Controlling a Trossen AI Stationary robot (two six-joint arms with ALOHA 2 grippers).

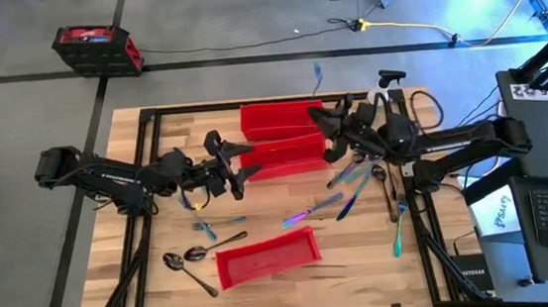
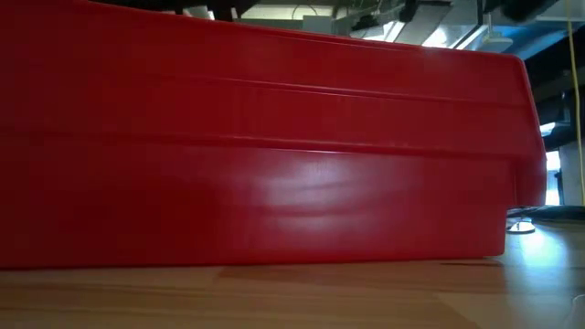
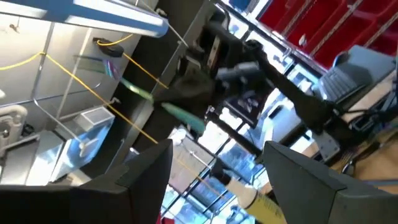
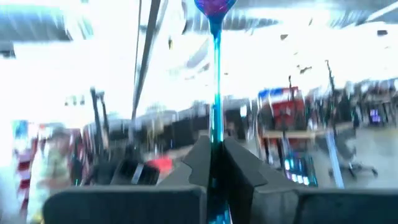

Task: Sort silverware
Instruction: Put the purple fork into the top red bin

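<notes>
Nearest, one red bin (image 1: 266,257) lies at the table's (image 1: 145,274) near edge, two dark spoons (image 1: 186,257) left of it. Loose iridescent silverware (image 1: 342,195) lies mid-right. Farther back, the left claw (image 1: 224,168) is partly open, empty, beside two red bins (image 1: 283,138); the right claw (image 4: 215,163) is clamped on an iridescent spoon (image 4: 216,74).

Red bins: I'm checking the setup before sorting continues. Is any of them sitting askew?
Yes. The near red bin lies tilted on the table, apart from the two far bins, which sit straight and side by side.
</notes>
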